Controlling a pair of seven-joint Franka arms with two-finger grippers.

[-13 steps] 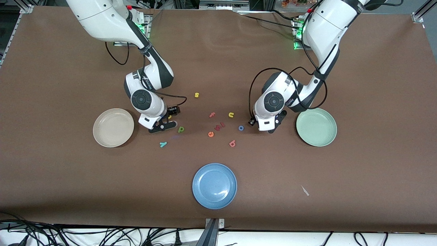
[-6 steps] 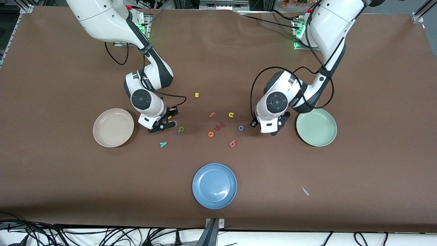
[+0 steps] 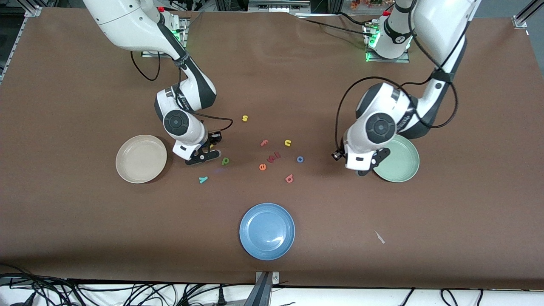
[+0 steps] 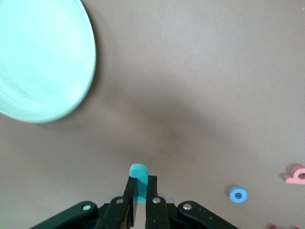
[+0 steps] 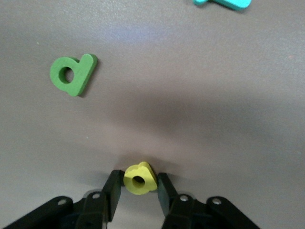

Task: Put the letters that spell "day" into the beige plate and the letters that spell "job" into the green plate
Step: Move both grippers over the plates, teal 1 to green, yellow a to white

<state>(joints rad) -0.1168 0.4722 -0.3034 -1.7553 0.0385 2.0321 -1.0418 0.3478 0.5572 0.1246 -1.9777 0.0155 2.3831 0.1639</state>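
your left gripper (image 4: 138,191) is clamped on the teal "j" (image 4: 138,172), whose curved end pokes out past the fingertips; it hangs over the bare table just beside the rim of the green plate (image 3: 401,163), at the edge toward the right arm's end. the green plate has no letter in it that you can see.

your right gripper (image 5: 138,183) is down at the table between the beige plate (image 3: 140,159) and the green "d" (image 3: 225,160), its fingers narrowed on both sides of the yellow "a" (image 5: 139,179) and touching it or very nearly so (you cannot tell whether the letter is lifted or still on the cloth). the teal "y" (image 3: 203,179) lies nearer the front camera than the "d", and the beige plate holds nothing.

the blue "o" (image 3: 300,159) and the salmon "b" (image 3: 289,178) sit on the table in the middle cluster, the "b" nearer the front camera. around them lie the orange "e" (image 3: 262,167), the pink "f" (image 3: 264,143), the yellow "u" (image 3: 287,143) and, farther from the camera, the yellow "s" (image 3: 245,118). the blue plate (image 3: 267,230) rests nearest the front camera.
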